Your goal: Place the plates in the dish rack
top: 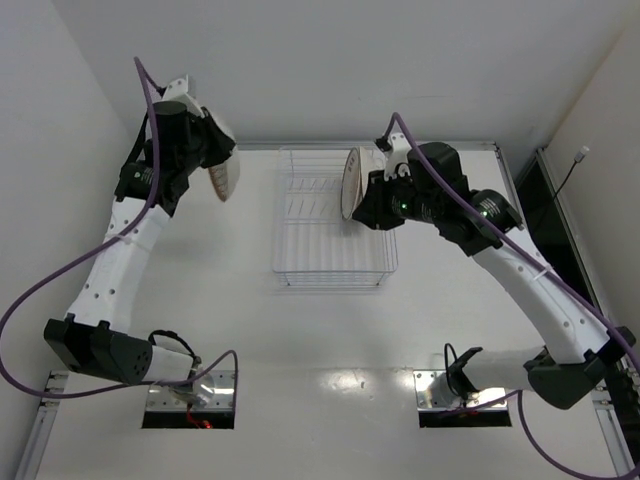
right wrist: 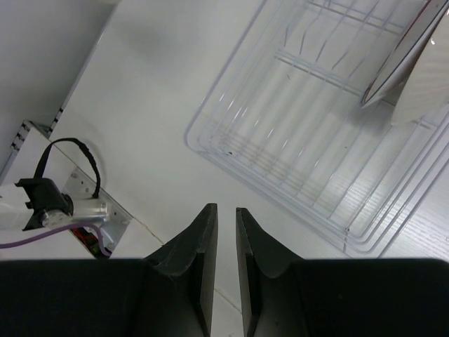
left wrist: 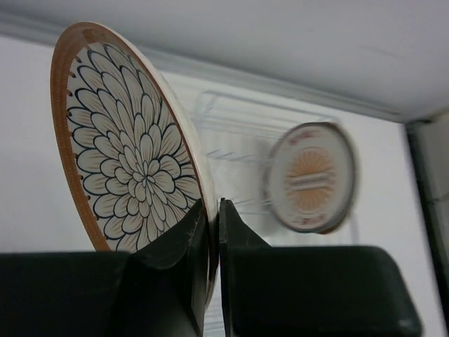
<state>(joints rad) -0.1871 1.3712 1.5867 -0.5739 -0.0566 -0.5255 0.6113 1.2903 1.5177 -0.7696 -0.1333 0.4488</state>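
My left gripper is shut on the rim of a plate and holds it on edge in the air, left of the dish rack. That plate's flower-patterned face and orange rim fill the left wrist view. A second plate stands on edge at the rack's far right side, and what bears it is hidden. My right gripper hovers right beside it, jaws a narrow gap apart with nothing between them. The rack otherwise holds only a third plate, on edge right beside the second.
Two floor openings with cables sit by the arm bases. A black motor with a purple cable lies left of my right fingers. White walls close in on the table at the back and both sides, with a dark strip on the right.
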